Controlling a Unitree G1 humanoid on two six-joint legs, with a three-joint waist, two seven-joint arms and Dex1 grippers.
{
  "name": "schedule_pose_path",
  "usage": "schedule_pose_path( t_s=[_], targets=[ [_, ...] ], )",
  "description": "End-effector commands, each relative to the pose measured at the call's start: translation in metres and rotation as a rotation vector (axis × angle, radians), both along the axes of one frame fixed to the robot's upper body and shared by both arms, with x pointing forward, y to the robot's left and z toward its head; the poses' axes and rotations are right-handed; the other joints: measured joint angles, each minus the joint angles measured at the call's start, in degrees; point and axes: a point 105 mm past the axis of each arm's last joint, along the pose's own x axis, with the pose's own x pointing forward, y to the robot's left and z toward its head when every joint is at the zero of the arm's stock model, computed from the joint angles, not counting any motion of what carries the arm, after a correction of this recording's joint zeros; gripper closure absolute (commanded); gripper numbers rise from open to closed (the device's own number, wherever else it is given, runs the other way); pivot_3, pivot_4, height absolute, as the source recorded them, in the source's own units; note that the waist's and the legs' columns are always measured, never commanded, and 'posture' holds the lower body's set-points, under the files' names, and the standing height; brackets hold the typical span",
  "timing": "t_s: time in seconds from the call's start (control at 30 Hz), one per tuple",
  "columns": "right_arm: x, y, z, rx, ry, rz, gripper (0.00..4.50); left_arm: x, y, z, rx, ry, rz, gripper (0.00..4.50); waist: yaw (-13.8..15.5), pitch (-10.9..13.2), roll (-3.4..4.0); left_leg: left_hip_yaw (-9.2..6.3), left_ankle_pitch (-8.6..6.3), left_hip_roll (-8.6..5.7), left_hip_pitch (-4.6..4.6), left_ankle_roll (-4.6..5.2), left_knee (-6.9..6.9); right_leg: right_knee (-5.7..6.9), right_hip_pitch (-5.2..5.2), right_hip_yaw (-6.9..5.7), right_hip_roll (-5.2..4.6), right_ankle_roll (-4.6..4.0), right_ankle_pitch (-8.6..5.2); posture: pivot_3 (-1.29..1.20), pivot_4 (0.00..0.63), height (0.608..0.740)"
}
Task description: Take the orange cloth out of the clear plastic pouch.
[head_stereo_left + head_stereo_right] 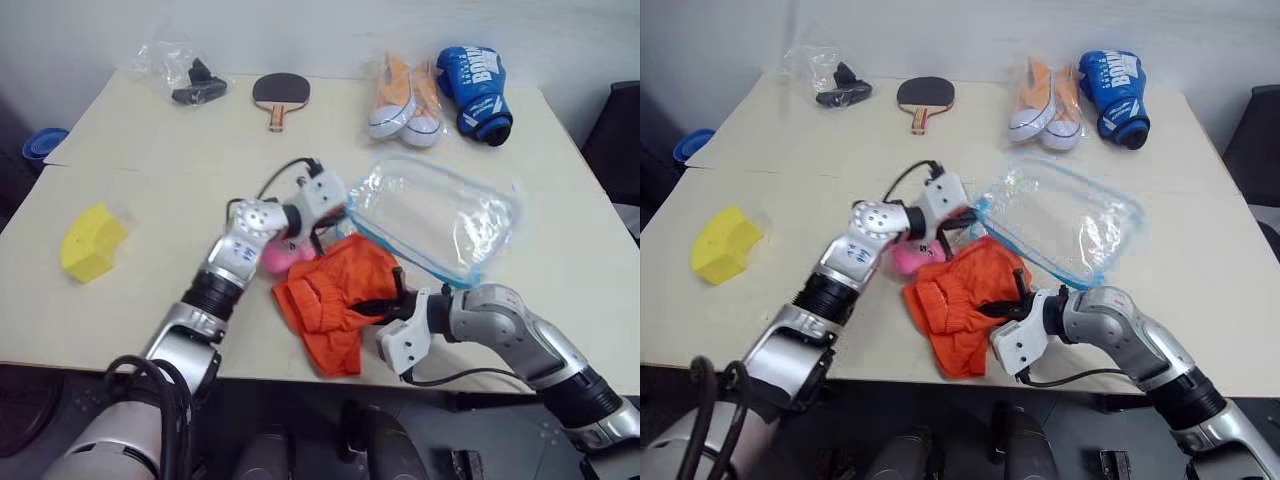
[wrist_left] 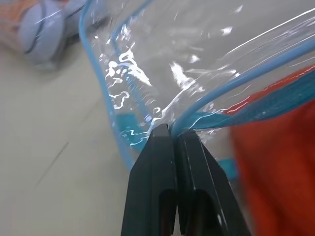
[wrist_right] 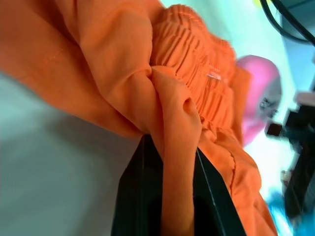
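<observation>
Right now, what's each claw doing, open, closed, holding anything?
Left claw: closed on the edge of the clear plastic pouch.
Right claw: closed on a fold of the orange cloth.

Legible text, one item: your blue boxing glove point(image 1: 476, 88) carries white lettering, which reads "BOXING".

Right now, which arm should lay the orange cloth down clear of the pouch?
Right. The right gripper is shut on the orange cloth, already outside the clear plastic pouch. The left gripper pinches the pouch's edge.
</observation>
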Motion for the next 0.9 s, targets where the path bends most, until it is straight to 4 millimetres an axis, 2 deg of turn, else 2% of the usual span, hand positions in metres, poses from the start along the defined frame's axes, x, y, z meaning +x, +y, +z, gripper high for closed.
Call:
schedule_pose_path(
  t_s=[0.03, 0.1, 0.2, 0.27, 0.4, 0.47, 0.5, 0.57, 0.63, 0.7, 0.77, 0.9],
  targets=[
    [0.007, -0.005, -0.005, -0.022, 0.010, -0.025, 4.47, -0.019, -0.017, 0.025, -0.029, -0.058, -0.091, 4.50, -0.2, 0.0, 0.00, 0.00, 0.00, 0.00, 0.03, 0.00, 0.00, 0.02, 0.00, 0.05, 0.00, 0.01, 0.01, 0.00, 0.150, 0.740],
    [0.005, -0.008, -0.005, -0.039, -0.016, -0.005, 4.47, -0.013, -0.012, 0.023, 0.002, -0.075, -0.050, 4.50, -0.3, 0.0, 0.01, 0.00, 0.00, 0.00, 0.13, 0.01, -0.01, 0.08, 0.04, 0.12, 0.02, 0.00, 0.01, 0.00, 0.150, 0.740],
    [-0.011, -0.016, -0.003, -0.044, -0.008, 0.032, 4.47, 0.011, 0.012, 0.021, 0.064, -0.132, 0.085, 4.50, -0.3, 0.0, 0.00, 0.06, 0.01, -0.01, 0.29, -0.01, -0.07, -0.02, 0.12, 0.25, 0.04, -0.02, 0.00, 0.00, 0.150, 0.740],
    [-0.018, -0.021, -0.004, -0.063, -0.009, 0.050, 4.47, 0.019, 0.021, 0.019, 0.095, -0.162, 0.123, 4.50, -0.3, 0.0, 0.00, 0.05, 0.02, -0.01, 0.32, -0.02, -0.08, -0.01, 0.11, 0.26, 0.04, -0.02, 0.00, 0.00, 0.150, 0.740],
    [-0.041, -0.040, -0.003, -0.065, 0.026, 0.055, 4.47, 0.048, 0.073, 0.015, 0.166, -0.176, 0.305, 4.50, -0.1, 0.0, 0.00, 0.01, 0.01, 0.01, 0.26, -0.02, -0.13, 0.07, 0.08, 0.19, 0.04, -0.02, 0.01, 0.00, 0.150, 0.740],
    [-0.043, -0.049, -0.003, -0.064, 0.037, 0.022, 4.47, 0.055, 0.095, 0.014, 0.198, -0.180, 0.356, 4.50, -0.4, 0.0, 0.00, 0.02, 0.01, 0.00, 0.26, -0.01, -0.16, 0.04, 0.08, 0.18, 0.04, -0.02, 0.01, 0.00, 0.150, 0.740],
    [-0.038, -0.061, -0.004, -0.070, 0.033, -0.029, 4.47, 0.056, 0.110, 0.012, 0.215, -0.170, 0.378, 4.50, -0.4, 0.0, 0.00, 0.07, 0.01, 0.00, 0.28, -0.01, -0.17, 0.04, 0.09, 0.21, 0.04, -0.01, 0.02, 0.00, 0.150, 0.740],
    [-0.027, -0.082, -0.004, -0.084, 0.015, -0.121, 4.47, 0.054, 0.130, 0.010, 0.229, -0.153, 0.392, 4.50, -0.4, 0.0, 0.00, 0.11, 0.01, 0.01, 0.31, -0.01, -0.17, 0.05, 0.09, 0.22, 0.03, -0.01, 0.02, 0.00, 0.150, 0.740],
    [-0.012, -0.107, -0.001, -0.093, -0.018, -0.232, 4.47, 0.046, 0.138, 0.011, 0.233, -0.148, 0.346, 4.50, -0.4, 0.0, 0.00, 0.15, 0.01, 0.00, 0.33, -0.01, -0.16, 0.05, 0.09, 0.25, 0.02, -0.02, 0.02, 0.00, 0.150, 0.740],
    [0.010, -0.143, 0.008, -0.066, -0.053, -0.413, 4.47, 0.027, 0.133, 0.014, 0.224, -0.148, 0.218, 4.50, -0.4, 0.0, 0.00, 0.21, 0.01, 0.01, 0.37, -0.01, -0.16, 0.07, 0.09, 0.30, 0.02, -0.03, 0.03, 0.00, 0.150, 0.740],
    [0.023, -0.171, 0.014, -0.029, -0.061, -0.555, 4.47, 0.010, 0.128, 0.013, 0.232, -0.143, 0.125, 4.50, -0.4, 0.0, 0.01, 0.21, 0.01, 0.03, 0.35, -0.01, -0.16, 0.13, 0.06, 0.30, 0.02, -0.04, 0.03, 0.00, 0.150, 0.740],
    [0.035, -0.204, 0.017, 0.022, -0.053, -0.735, 4.47, -0.021, 0.112, 0.003, 0.262, -0.109, -0.022, 4.50, -0.1, 0.0, 0.01, 0.14, 0.01, 0.04, 0.25, -0.01, -0.12, 0.07, 0.06, 0.23, 0.00, -0.04, 0.03, 0.00, 0.150, 0.740]
  ],
)
